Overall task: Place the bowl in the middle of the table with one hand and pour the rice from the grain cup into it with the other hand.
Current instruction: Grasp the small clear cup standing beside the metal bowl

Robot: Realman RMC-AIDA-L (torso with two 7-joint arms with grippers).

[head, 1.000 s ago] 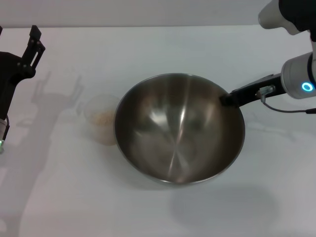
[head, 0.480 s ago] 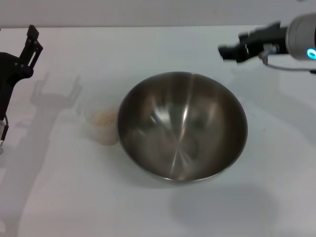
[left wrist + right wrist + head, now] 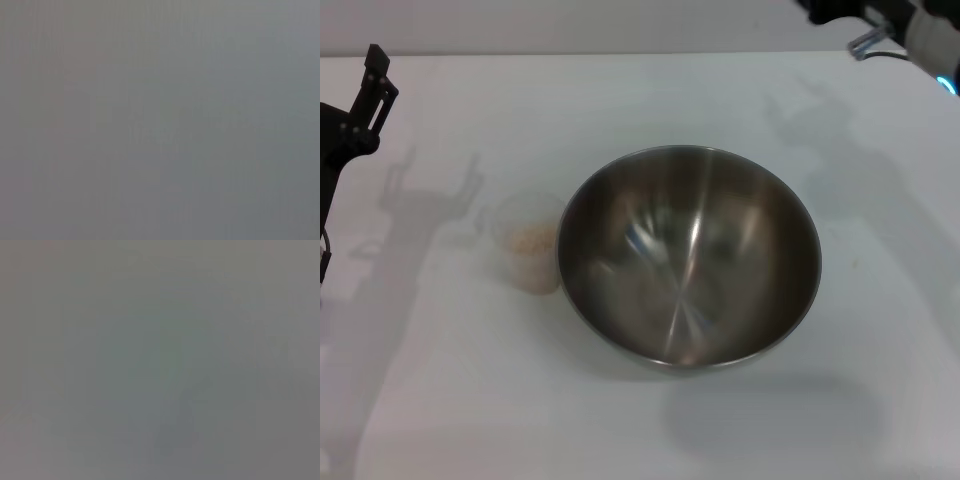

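With bowl [image 3: 688,258] set mid-table [image 3: 620,90], empty: placing step judged done, pouring next. Grain cup [image 3: 527,242] upright, touching bowl's left rim, rice [image 3: 532,240] inside. Left gripper [image 3: 368,95] nearby, right gripper [image 3: 850,8] far corner; left jaws open, right part open. Next: left grasps cup, tips over bowl.

Shiny silver steel bowl [image 3: 688,258], white table [image 3: 620,100], clear cup [image 3: 528,243] w/ beige rice [image 3: 532,239], black claw [image 3: 372,85]
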